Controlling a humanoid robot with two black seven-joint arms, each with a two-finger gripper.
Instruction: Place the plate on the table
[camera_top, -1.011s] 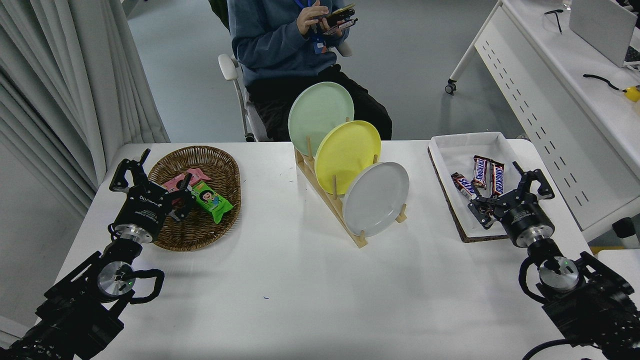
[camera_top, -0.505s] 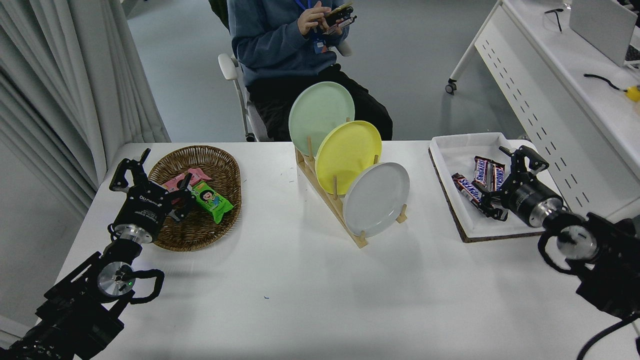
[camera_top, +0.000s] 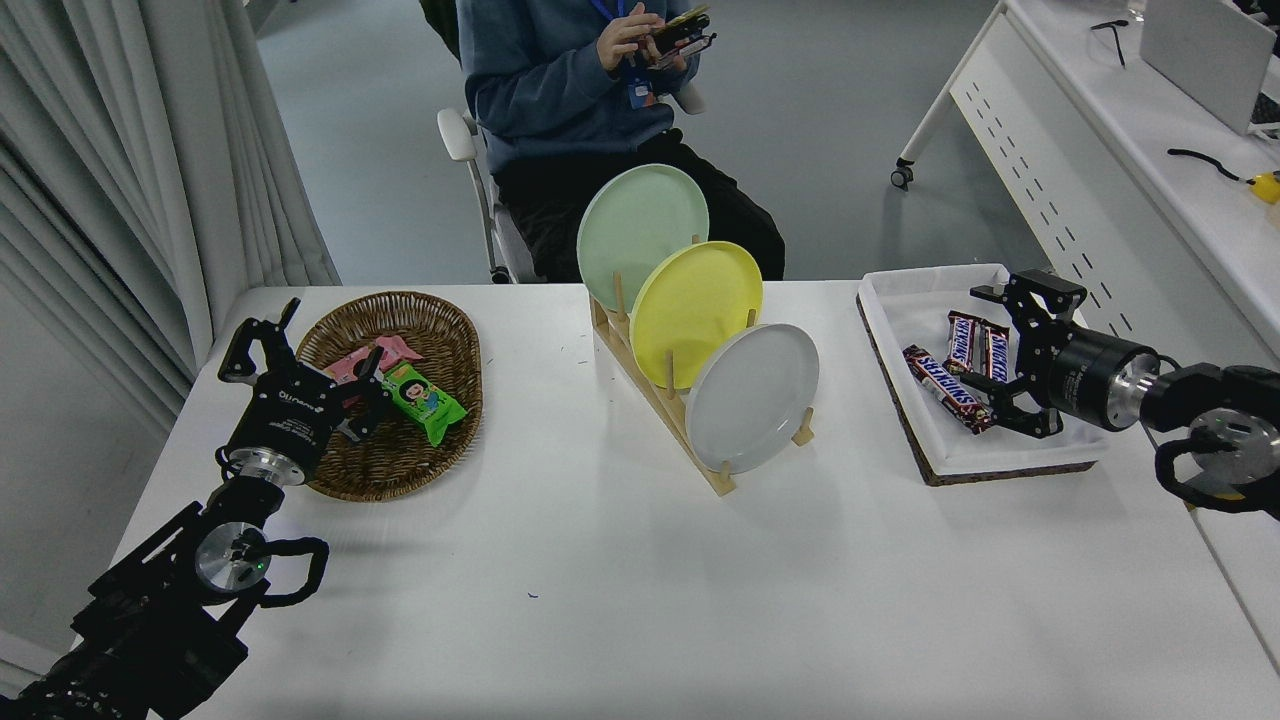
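- Since the earlier frames the right gripper (camera_top: 1008, 352) has risen a little and turned to point left; it now hangs over the white tray (camera_top: 1000, 462) at the right of the table (camera_top: 620, 600), its fingers spread wide and holding nothing.
- Below it in the tray lie three chocolate bars (camera_top: 955, 365), which have not shifted.
- Standing on edge in the near slot of the wooden rack (camera_top: 660, 405), just right of the table's middle, the plate (camera_top: 752, 397) leans back and is well apart from the right gripper.
- Behind it in the same rack stands the yellow plate (camera_top: 696, 312), and farthest back the pale green plate (camera_top: 642, 235).
- Parked at the lower left, the left gripper (camera_top: 300, 350) has its fingers spread at the near edge of the wicker basket (camera_top: 440, 330), pinching nothing.
- Inside the basket lie a green snack packet (camera_top: 425, 400) and a pink packet (camera_top: 375, 357).
- At the far side a person (camera_top: 560, 90) sits on a chair, both hands around a phone (camera_top: 680, 35).
- To the far right stands a white desk (camera_top: 1150, 140) with a perforated side panel.
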